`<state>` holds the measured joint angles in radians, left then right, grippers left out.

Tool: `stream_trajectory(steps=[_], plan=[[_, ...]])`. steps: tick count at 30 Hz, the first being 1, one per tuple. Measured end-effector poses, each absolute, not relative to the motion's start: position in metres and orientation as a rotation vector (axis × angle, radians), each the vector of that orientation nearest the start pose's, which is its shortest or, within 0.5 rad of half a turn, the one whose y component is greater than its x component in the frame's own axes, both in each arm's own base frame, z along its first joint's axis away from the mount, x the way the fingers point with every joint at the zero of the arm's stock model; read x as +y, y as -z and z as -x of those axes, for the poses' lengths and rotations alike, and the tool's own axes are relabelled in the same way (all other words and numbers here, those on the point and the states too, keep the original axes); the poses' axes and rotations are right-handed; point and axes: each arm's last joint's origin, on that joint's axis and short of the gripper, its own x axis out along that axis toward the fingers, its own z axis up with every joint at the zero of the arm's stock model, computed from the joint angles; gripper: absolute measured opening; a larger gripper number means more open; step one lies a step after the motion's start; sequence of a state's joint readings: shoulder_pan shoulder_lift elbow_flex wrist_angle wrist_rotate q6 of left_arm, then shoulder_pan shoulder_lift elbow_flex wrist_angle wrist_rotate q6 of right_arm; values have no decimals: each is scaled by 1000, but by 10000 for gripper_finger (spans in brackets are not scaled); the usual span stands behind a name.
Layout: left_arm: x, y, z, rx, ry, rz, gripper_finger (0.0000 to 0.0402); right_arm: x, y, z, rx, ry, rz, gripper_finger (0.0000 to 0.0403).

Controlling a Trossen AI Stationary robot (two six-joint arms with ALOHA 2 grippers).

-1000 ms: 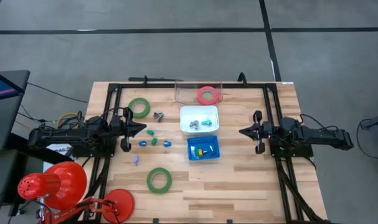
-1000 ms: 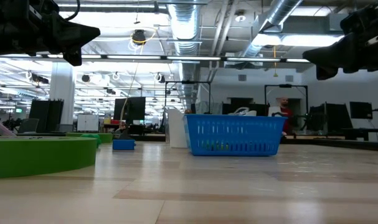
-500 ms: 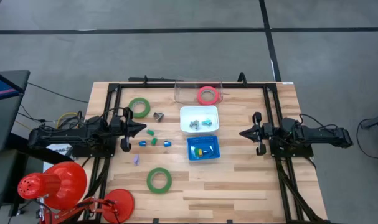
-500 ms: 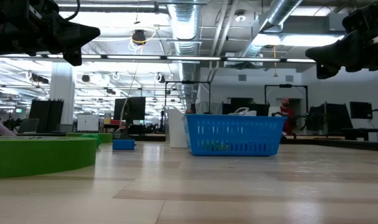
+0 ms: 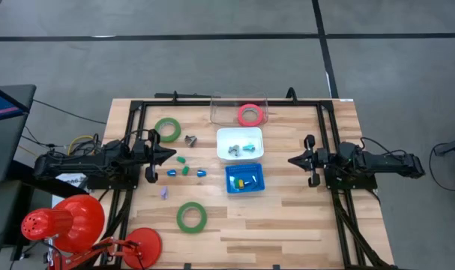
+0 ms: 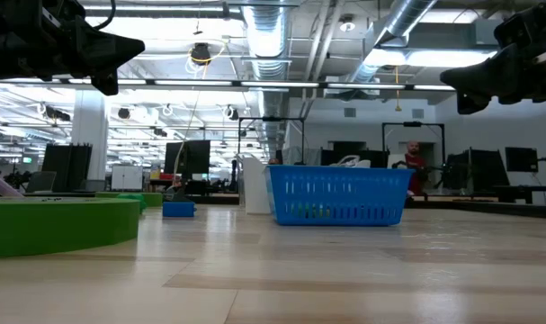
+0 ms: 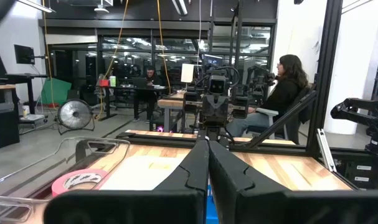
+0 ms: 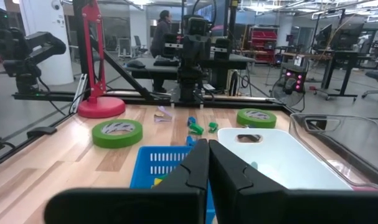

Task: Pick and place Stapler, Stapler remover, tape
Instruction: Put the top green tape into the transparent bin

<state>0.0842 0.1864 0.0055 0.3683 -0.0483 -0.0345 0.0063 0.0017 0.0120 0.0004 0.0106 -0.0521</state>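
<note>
1. You see three flat open rings of tape on the wooden table (image 5: 287,217): one green tape ring (image 5: 167,130) at the far left, a second green tape ring (image 5: 191,217) near the front edge, and a pink-red tape ring (image 5: 249,115) lying inside the clear tray (image 5: 220,111) at the back
2. The white bin (image 5: 240,133) at table centre holds a small grey piece and a teal one; whether they are staplers or removers you cannot tell
3. The blue basket (image 5: 244,179) just in front of it holds small yellow and green items
4. A grey metal piece (image 5: 190,139) lies beside the far green ring; tiny green and blue pieces (image 5: 185,171) lie between the left arm and the basket
5. Your left gripper (image 5: 172,156) hovers over the left side, fingers pressed together, holding nothing
6. Your right gripper (image 5: 293,160) hovers right of the bins, fingers likewise closed and empty
7. No label or writing is legible on the tape or containers
</note>
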Motion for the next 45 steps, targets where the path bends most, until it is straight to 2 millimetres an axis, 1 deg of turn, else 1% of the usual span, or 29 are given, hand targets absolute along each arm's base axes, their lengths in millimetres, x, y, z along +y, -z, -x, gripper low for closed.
stream_trajectory(steps=[31, 45], plan=[[10, -186, -107, -199, -129, 31, 3, 0, -168, -97, -11, 19, 52, 1], [10, -196, -104, -305, -124, 83, 3, 0, -167, -97, -10, 19, 52, 1]])
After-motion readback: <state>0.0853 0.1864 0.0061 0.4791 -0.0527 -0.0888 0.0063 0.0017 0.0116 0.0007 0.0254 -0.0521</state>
